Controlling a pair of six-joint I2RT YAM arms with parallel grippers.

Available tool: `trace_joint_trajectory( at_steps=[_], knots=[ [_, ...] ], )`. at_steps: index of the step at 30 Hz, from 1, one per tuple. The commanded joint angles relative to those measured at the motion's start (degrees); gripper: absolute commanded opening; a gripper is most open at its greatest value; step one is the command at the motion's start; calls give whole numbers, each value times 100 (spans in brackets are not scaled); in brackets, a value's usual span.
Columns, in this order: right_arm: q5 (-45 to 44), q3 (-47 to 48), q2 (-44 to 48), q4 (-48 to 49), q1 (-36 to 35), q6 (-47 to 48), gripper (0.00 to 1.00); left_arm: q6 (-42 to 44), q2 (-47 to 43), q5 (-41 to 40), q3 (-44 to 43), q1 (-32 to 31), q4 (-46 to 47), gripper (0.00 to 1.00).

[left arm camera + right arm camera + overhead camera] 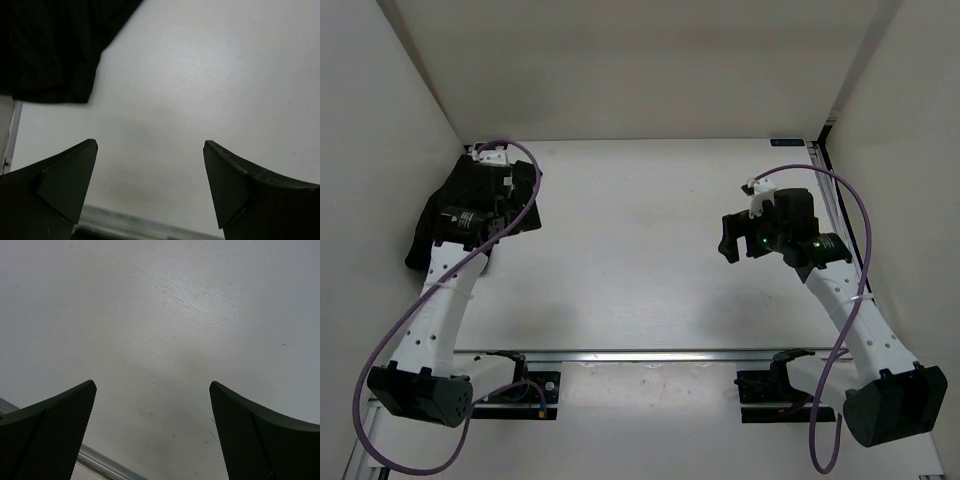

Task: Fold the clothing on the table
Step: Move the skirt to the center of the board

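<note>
Up at the upper left of the overhead frame, the clothing [423,240] lies bunched in a dark heap near the table's edge. It is soft, matte black and rumpled, with a crisp edge at its right end. Folding hasn't begun, as I judge it; this is the first reach. My left fingers [60,190] stand wide apart, holding nothing, over the bare white surface [200,75], a straight-edged corner just beyond them at the upper left of my wrist view. My right fingers [55,435], equally spread and empty, hang over faintly grained white, well apart from the cloth. Next I'd need to pinch an edge and drag the floppy heap toward the middle to flatten it.
</note>
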State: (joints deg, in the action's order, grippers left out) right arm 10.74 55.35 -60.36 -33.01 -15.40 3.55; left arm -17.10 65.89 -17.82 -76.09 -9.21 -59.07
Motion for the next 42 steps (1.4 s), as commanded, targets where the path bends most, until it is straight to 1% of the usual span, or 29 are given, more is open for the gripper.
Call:
trace_joint_trajectory(
  at_steps=[1,3,4,5,6,7,8,9,10,11,12,13,14,15,16,17,18,21,24,25,27,28,32,33,34,38,39,42],
  knots=[
    [70,275,173,268,-112,-127,99,576,38,-828,75,6,876,98],
    [-63,231,296,435,-261,-83,99,936,99,-680,488,375,1517,98],
    [-151,178,357,445,-436,-39,99,1067,256,-818,734,542,1826,99],
    [-369,134,393,497,-525,48,99,1243,423,-932,850,561,1924,99],
    [-432,108,454,437,-639,136,99,1366,877,-1194,790,604,1882,99],
    [-380,168,490,410,-579,163,100,1576,1186,-1493,633,422,1812,99],
    [-302,195,490,271,-578,137,99,1709,1738,-2349,535,290,1724,98],
    [-214,247,438,139,-370,85,99,1693,2004,-3532,665,-164,2115,99],
    [-204,265,489,103,-228,102,100,2276,2077,-3944,1058,-569,2449,99],
    [-169,257,551,-2,-166,111,100,3039,2260,-4287,1183,-729,3175,99],
    [-117,265,534,-108,-26,154,99,3151,2549,-4552,1193,-931,3478,99],
    [-99,248,586,-170,45,224,99,3082,2700,-4467,1098,-968,3411,99],
    [-133,231,656,-248,46,329,99,2620,2771,-4240,949,-820,3176,99],
    [-221,196,683,-267,2,383,99,2276,2946,-3603,565,-741,2530,99],
    [-274,195,735,-258,-68,453,99,1786,3113,-3031,291,-470,2088,99],
    [-396,186,806,-284,-86,514,100,1476,3175,-2790,245,-232,1988,99],
    [-485,195,798,-241,-130,532,99,1412,3193,-2475,209,-134,1883,99],
    [-556,239,850,-354,-192,743,99,1272,3448,-2594,262,-2,1803,99],
    [-521,344,745,-451,10,848,99,990,3763,-2480,52,261,1523,99],
    [-512,388,710,-486,71,884,100,842,3913,-2350,-45,375,1295,98],
    [-459,520,613,-539,203,1041,99,621,4089,-2165,-37,543,1205,97],
    [-485,546,578,-565,221,1103,99,577,4125,-2051,50,613,1213,97],
    [-468,687,394,-417,344,1314,99,533,4230,-2067,270,728,1345,97],
    [-477,748,332,-381,371,1341,99,524,4283,-2076,262,780,1363,98],
    [-503,819,306,-381,345,1298,99,506,4318,-2154,236,798,1311,97],
    [-494,1030,103,-469,414,1201,99,419,4538,-2172,-1,912,1275,99],
    [-512,1100,34,-513,389,1105,99,427,4582,-2181,-63,1113,1301,99],
    [-565,1232,-55,-636,345,1025,99,348,4713,-2199,-212,1176,1293,98]
  ],
)
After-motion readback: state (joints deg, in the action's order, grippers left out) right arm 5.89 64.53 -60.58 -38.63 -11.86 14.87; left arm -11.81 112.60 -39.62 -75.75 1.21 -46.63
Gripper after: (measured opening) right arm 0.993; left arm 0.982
